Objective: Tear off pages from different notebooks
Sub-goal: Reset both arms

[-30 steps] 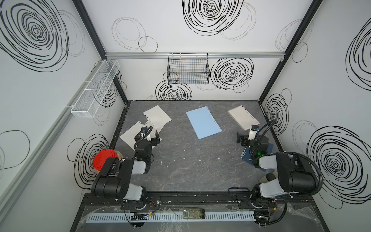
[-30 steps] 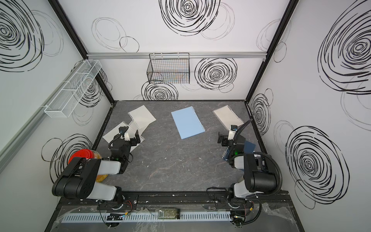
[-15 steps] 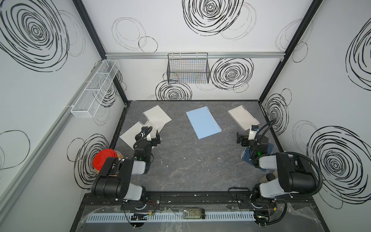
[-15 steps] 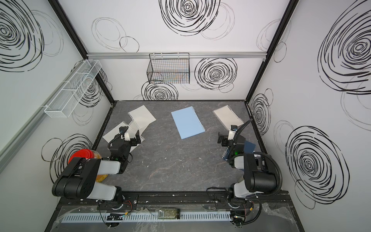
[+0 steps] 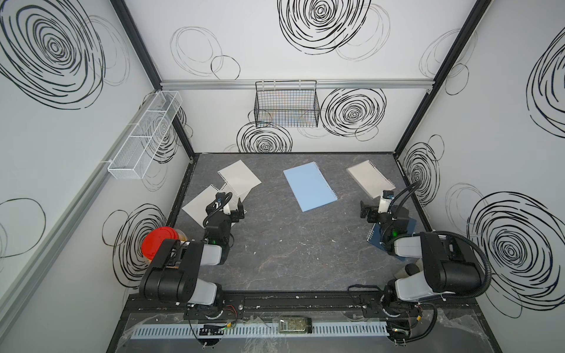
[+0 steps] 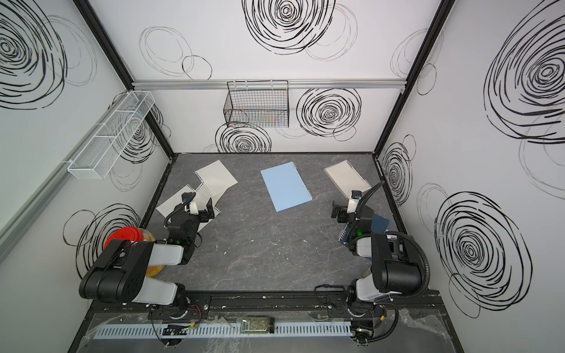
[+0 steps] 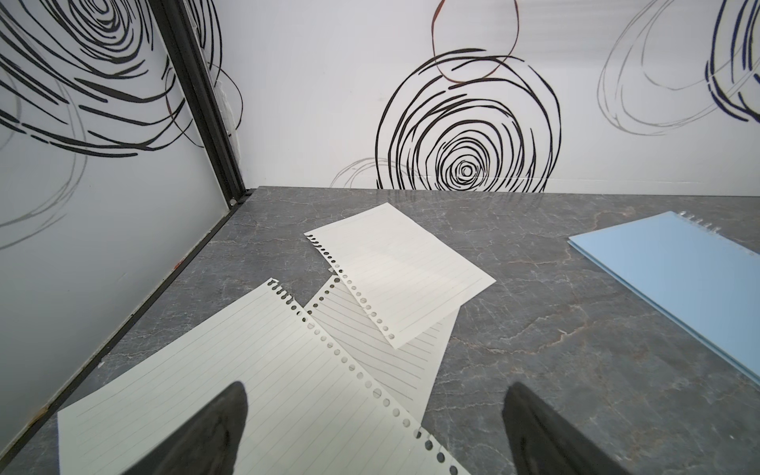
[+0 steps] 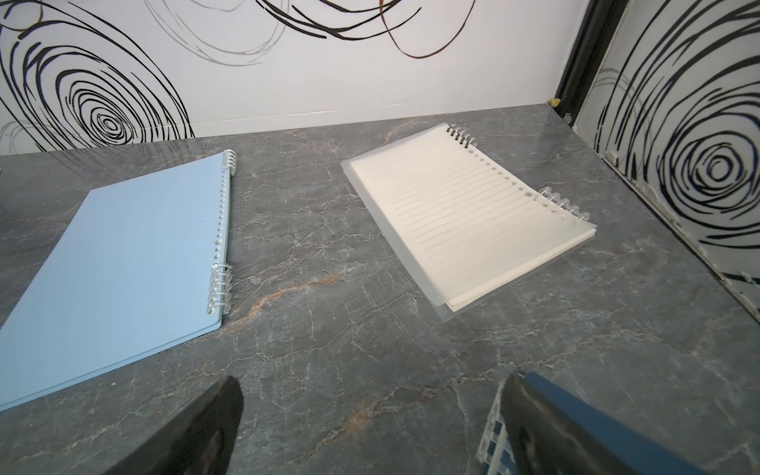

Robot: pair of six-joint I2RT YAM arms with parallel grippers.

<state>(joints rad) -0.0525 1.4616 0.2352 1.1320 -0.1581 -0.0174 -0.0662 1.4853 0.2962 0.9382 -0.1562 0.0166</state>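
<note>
Nothing's changed vs a sec ago tbh, both arms sit in the same spots. The left gripper has its fingers spread wide w/ nothing in them, hanging over the nearest loose sheet. The right gripper is the same deal: wide apart & empty, one finger over a corner of the navy notebook at near right. The 3 pages lie overlapping at far left of the table. The light-blue notebook is closed mid-far, the clear-covered notebook far right.
</note>
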